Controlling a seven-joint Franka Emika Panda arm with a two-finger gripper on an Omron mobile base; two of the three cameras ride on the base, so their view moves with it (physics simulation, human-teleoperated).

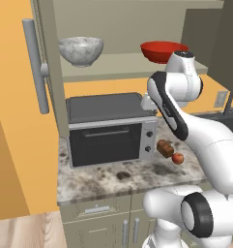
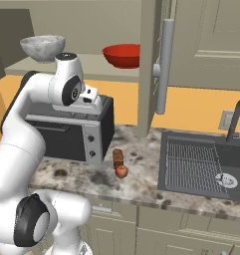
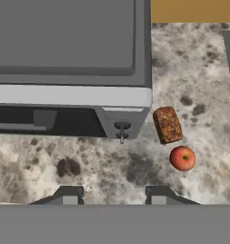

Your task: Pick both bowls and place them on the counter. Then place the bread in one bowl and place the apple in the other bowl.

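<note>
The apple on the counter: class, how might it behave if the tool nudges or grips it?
The apple looks round and smooth, so a nudge would probably roll it across the flat counter. Its glossy skin might slip between narrow fingers. It lies close to the bread, so a push that way may bump it.

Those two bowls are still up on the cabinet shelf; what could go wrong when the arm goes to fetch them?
1. The red bowl sits by the open cabinet door; the arm might bump it while reaching.
2. The marbled bowl is deep and round, so it could slip from the fingers.
3. A bowl set down carelessly could knock the bread or roll the apple.
</note>
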